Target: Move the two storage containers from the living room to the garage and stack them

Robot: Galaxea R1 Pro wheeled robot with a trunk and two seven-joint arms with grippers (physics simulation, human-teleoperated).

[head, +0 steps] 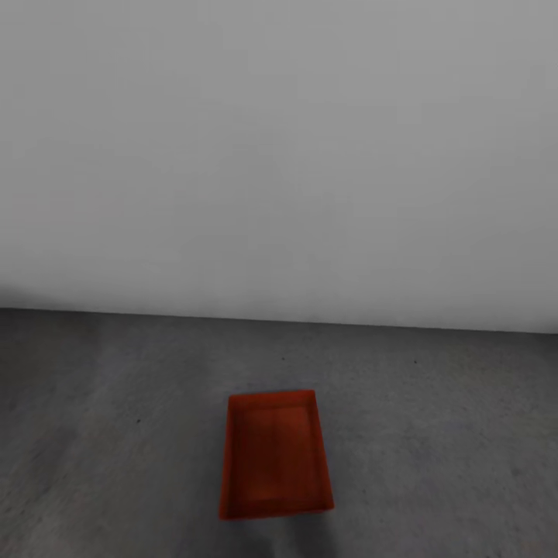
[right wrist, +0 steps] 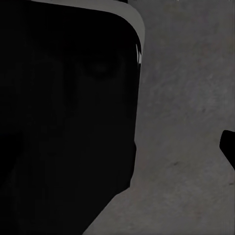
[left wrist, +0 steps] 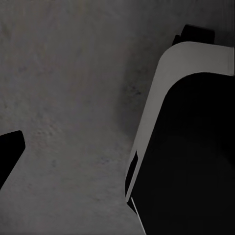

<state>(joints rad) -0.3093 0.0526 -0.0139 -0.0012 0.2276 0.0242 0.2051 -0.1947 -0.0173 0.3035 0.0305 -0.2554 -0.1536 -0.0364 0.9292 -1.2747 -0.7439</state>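
Observation:
One orange-red storage container (head: pixel 275 456) stands open side up on the dark grey concrete floor (head: pixel 116 434) of the garage, low in the middle of the head view and a short way in front of me. I cannot tell whether a second bin is nested in it. A dark fingertip (left wrist: pixel 9 149) of my left gripper juts in at the edge of the left wrist view, above bare floor. In the right wrist view a dark fingertip (right wrist: pixel 229 147) of the right gripper shows the same way. Nothing is seen between the fingers.
A plain white-grey wall (head: pixel 279 155) rises just behind the container and spans the head view. My own black, white-rimmed base (left wrist: pixel 196 147) takes up much of the left wrist view, and the base (right wrist: pixel 63 122) also covers much of the right wrist view. Mottled concrete lies on both sides of the bin.

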